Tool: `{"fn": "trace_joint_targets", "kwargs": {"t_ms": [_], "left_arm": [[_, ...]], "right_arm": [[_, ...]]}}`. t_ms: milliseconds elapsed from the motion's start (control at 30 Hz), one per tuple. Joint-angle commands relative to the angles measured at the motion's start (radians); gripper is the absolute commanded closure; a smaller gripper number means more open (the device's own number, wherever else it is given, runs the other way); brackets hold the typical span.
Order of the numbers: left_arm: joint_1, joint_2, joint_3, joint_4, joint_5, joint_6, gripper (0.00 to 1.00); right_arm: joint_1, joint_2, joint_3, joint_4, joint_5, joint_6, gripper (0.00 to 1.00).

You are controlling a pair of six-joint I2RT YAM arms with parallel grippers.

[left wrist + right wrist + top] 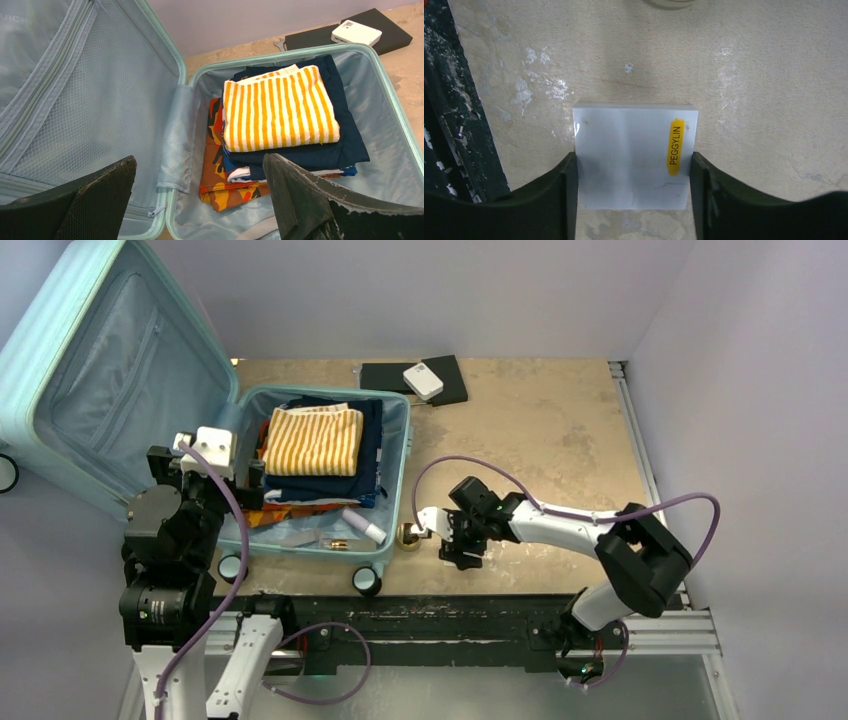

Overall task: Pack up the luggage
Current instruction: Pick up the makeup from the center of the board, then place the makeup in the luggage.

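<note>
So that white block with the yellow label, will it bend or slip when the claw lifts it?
The white block looks rigid: straight edges, square corners, so it probably won't bend. Its smooth, glossy faces might slip between the fingers of the right gripper, set against its sides. Lying flat on the table, it seems unlikely to roll.

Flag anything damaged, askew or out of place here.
The black finger pads of the left gripper are chipped and frayed along their edges, with pale scuffs. In the pale mint hard-shell suitcase, the orange camouflage garment juts out past the folded navy clothes above it. Nothing looks spilled.
</note>
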Motion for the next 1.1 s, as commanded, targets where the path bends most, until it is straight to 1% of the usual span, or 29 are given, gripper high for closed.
{"fn": "trace_joint_targets", "kwargs": {"t_ms": [0, 33, 67, 200, 333, 400, 467, 500, 600, 667, 867, 1000, 1067], "left_arm": [[0.009, -0.010, -0.011, 0.015, 0.014, -0.017, 0.01], [0.010, -0.011, -0.013, 0.015, 0.014, -0.018, 0.01], [0.011, -0.013, -0.014, 0.015, 0.014, -0.017, 0.01], [0.011, -0.014, -0.020, 0.016, 0.021, -0.020, 0.01], [0.013, -0.014, -0.025, 0.019, 0.025, -0.022, 0.01], [0.015, -0.013, -0.028, 0.022, 0.034, -0.025, 0.01], [0.015, -0.011, -0.030, 0.025, 0.042, -0.026, 0.01], [0.015, -0.011, -0.031, 0.026, 0.046, -0.028, 0.01], [0.044, -0.007, -0.029, 0.026, 0.059, -0.031, 0.01], [0.050, -0.005, -0.029, 0.025, 0.063, -0.033, 0.01], [0.060, -0.010, -0.028, 0.017, 0.064, -0.033, 0.01], [0.060, -0.012, -0.027, 0.010, 0.056, -0.027, 0.01], [0.060, -0.014, -0.029, 0.008, 0.054, -0.023, 0.01]], "right_arm": [[0.005, 0.033, 0.045, -0.031, 0.022, -0.012, 0.52], [0.005, 0.040, 0.055, -0.045, 0.022, -0.015, 0.58], [0.005, 0.041, 0.067, -0.058, 0.021, -0.019, 0.60], [0.004, -0.001, 0.140, -0.125, 0.012, -0.035, 0.62], [0.004, -0.087, 0.301, -0.197, 0.001, -0.041, 0.63], [0.004, -0.117, 0.382, -0.194, -0.010, -0.043, 0.64], [0.006, -0.115, 0.462, -0.168, -0.013, -0.042, 0.65], [0.007, -0.105, 0.506, -0.159, -0.040, -0.037, 0.65], [0.010, -0.039, 0.615, -0.133, -0.129, -0.021, 0.67], [0.032, 0.031, 0.675, -0.104, -0.156, -0.004, 0.68], [0.129, 0.309, 0.866, -0.119, -0.150, 0.039, 0.73], [0.138, 0.452, 0.938, -0.139, -0.161, 0.072, 0.75], [0.139, 0.487, 0.952, -0.158, -0.164, 0.072, 0.75]]}}
